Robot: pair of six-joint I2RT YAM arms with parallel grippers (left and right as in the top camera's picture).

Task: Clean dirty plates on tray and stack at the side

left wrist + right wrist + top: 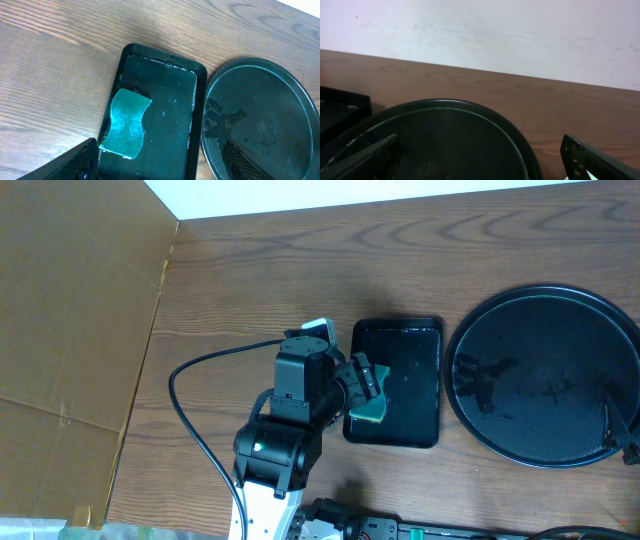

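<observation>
The large round black tray [545,375] lies at the right, wet and bare, with no plates on it. It also shows in the left wrist view [260,120] and the right wrist view [445,140]. No white plate shows in the overhead view. A small white sliver [587,176] sits at the bottom right of the right wrist view; I cannot tell what it is. My left gripper [368,380] [160,152] is open and empty, just above a teal sponge [126,122]. My right gripper [628,442] [480,165] is open and empty over the round tray's right rim.
The teal sponge [368,412] lies in a smaller rectangular black tray [410,355] holding water, just left of the round tray. A cardboard sheet [70,330] covers the far left. A black cable [190,415] loops left of the left arm.
</observation>
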